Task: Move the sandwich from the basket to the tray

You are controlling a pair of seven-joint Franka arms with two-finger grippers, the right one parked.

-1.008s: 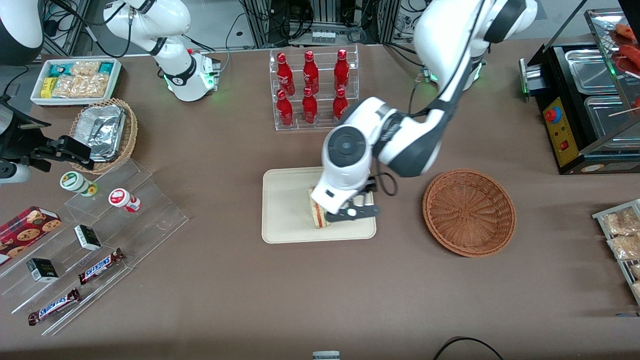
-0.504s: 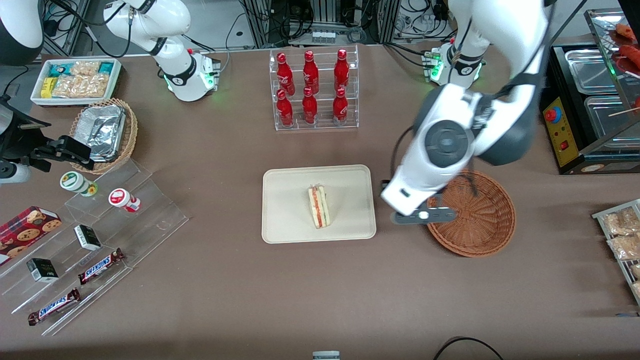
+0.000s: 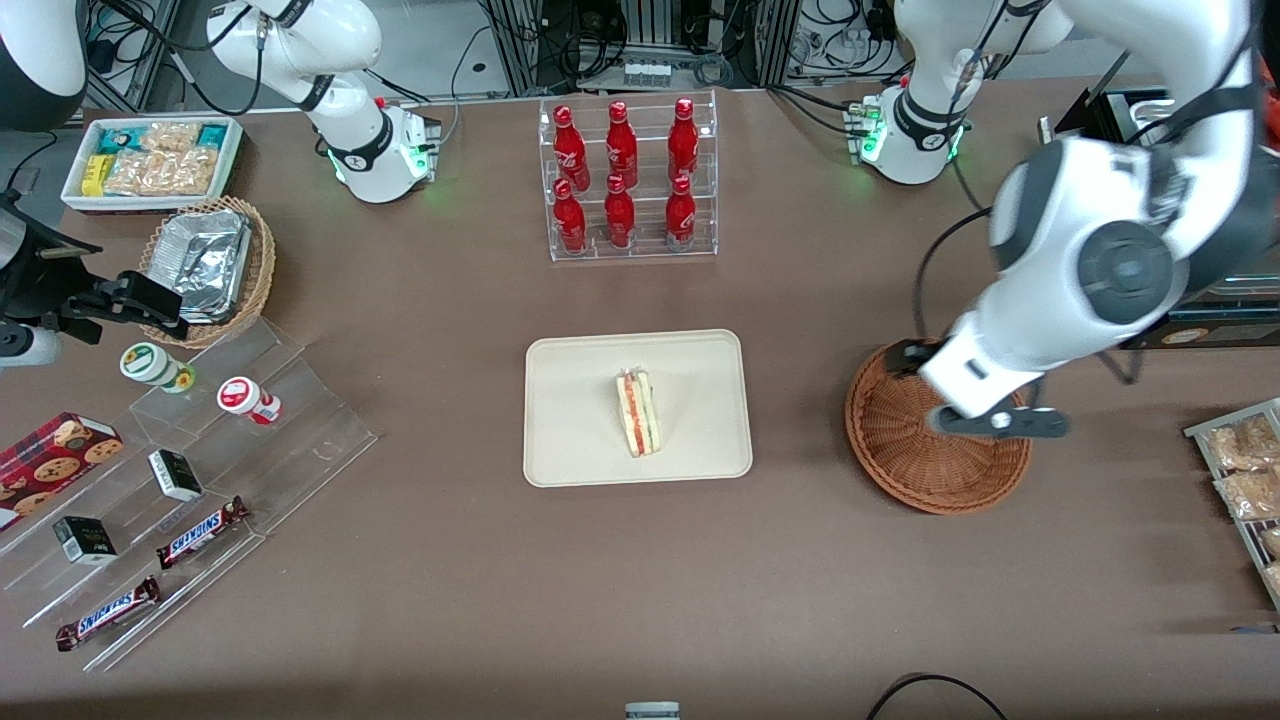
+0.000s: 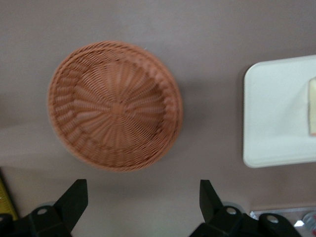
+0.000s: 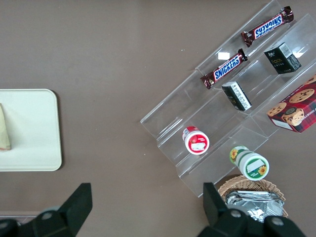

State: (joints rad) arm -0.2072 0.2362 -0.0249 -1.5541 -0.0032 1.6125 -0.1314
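Now the sandwich [image 3: 637, 413] lies on the tray [image 3: 570, 440], well apart from the spread fingers [image 4: 73, 200].

A brown table [image 3: 450, 560] fronts cable-strewn metal racks [image 3: 660, 40] on grey floor.

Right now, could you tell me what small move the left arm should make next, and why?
Probably none beyond parking: the triangular sandwich wedge lies on the cream rectangular tray, the reddish-brown wicker basket is empty, and the gripper hangs above it, jaws open.
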